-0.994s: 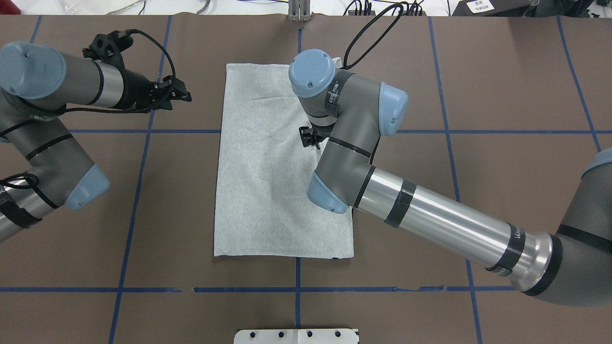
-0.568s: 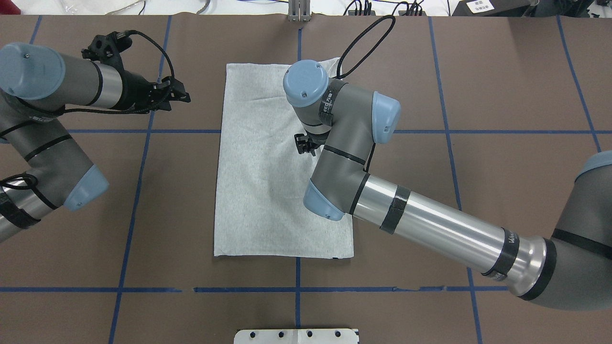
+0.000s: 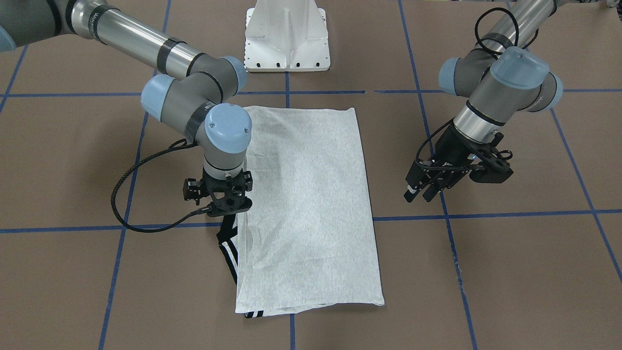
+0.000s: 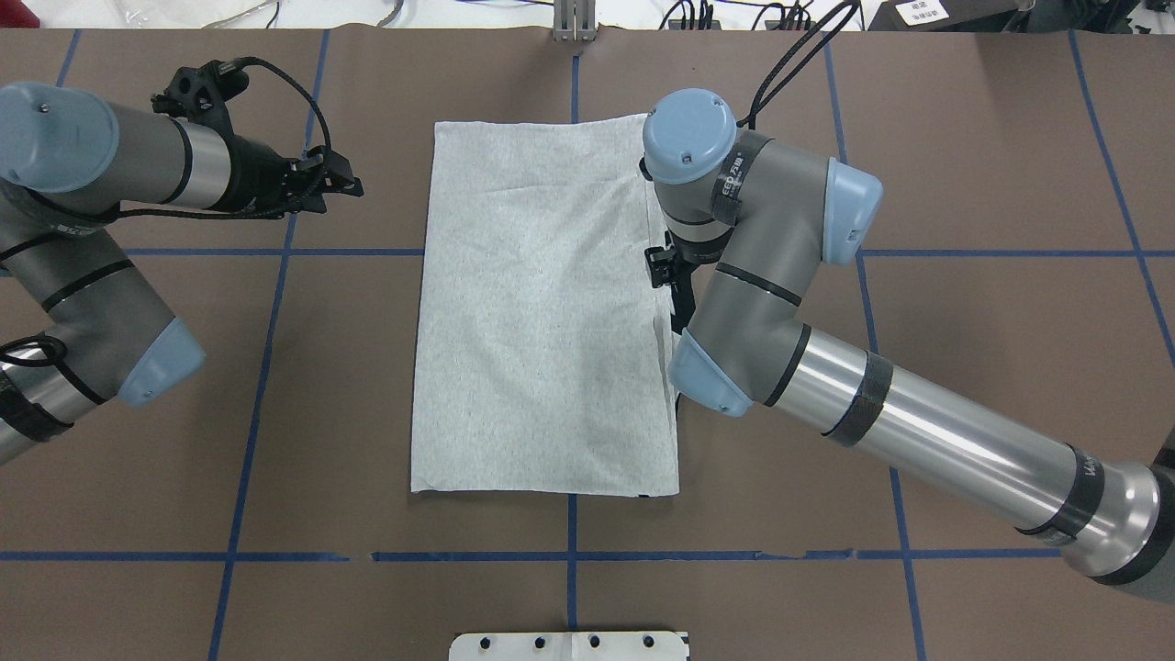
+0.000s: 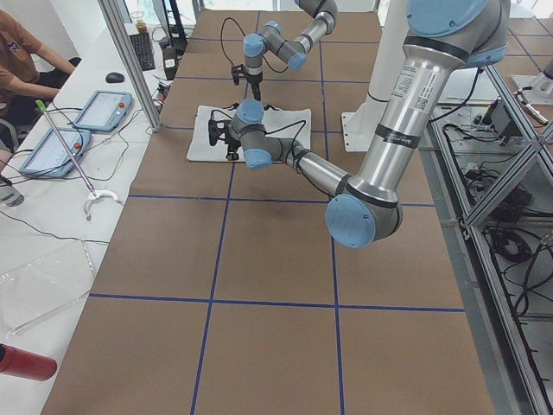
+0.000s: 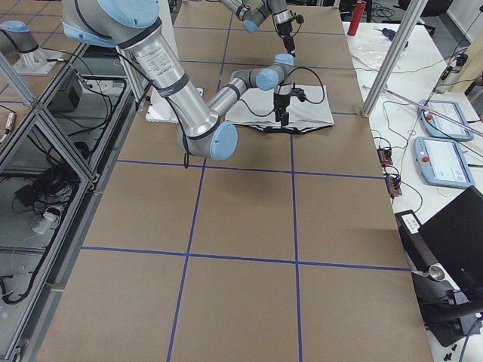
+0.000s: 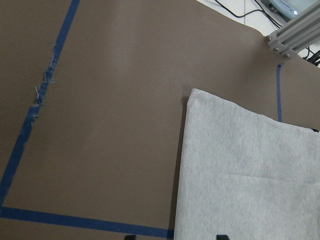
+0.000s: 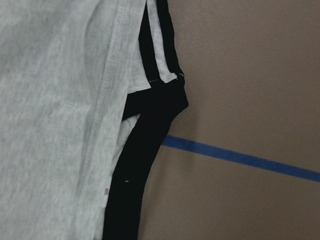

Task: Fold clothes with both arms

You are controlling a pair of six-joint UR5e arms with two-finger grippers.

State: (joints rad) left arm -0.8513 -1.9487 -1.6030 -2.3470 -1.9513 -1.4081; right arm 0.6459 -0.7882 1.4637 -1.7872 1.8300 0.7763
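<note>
Over to the left gripper point(image 4: 341, 182): part open, empty, hanging above bare table point(image 4: 303, 367), well clear of the cloth's near edge. Plenty of open brown all round. On to the T-shirt point(image 4: 542, 303): flat mid-table, folded to a tall grey rectangle, edges fairly straight. Along its right edge, black striped trim point(image 3: 232, 257) peeking out. Right there, the right gripper point(image 3: 212, 189), pointing straight down; spread wide. Beyond, more bare table.

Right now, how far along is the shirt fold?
Done: the T-shirt lies as a long flat rectangle, sides folded in. In hand: the right gripper hangs over its edge where the black striped sleeve pokes out; its jaws are wide open. The left gripper is open, off the cloth. Left, probably: tucking that sleeve, then the crosswise folds.
</note>
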